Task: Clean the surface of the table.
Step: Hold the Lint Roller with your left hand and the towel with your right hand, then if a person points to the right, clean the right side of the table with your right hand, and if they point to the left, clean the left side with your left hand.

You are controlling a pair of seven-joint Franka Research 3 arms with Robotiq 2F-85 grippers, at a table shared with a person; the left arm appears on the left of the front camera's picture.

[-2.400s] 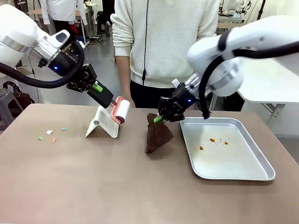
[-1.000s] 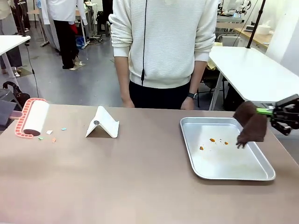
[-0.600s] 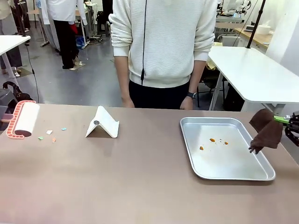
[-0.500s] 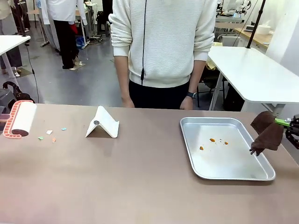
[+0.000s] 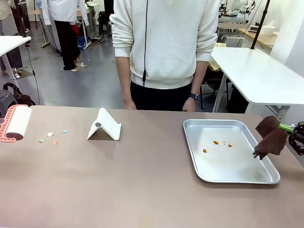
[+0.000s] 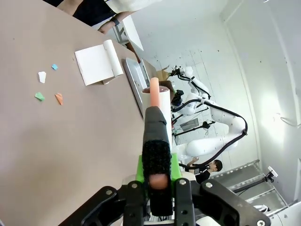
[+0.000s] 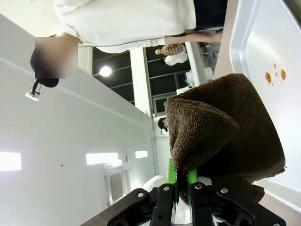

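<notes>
Taupe-brown matte table (image 5: 142, 190) had its mess way over on the robot's left: a few small coloured paper scraps (image 5: 51, 137) lying just beside the white lint roller with the salmon frame (image 5: 14, 124), on the roller's right. We saw the left gripper (image 6: 159, 168) clamped on that roller's black handle, roller axis pointing roughly toward the far edge. The right gripper (image 5: 295, 135) was pinching a dark brown terry cloth (image 5: 270, 138) out past the silver metal tray (image 5: 237, 176), well apart from the scraps. So we'd call the left arm the nearer one.
</notes>
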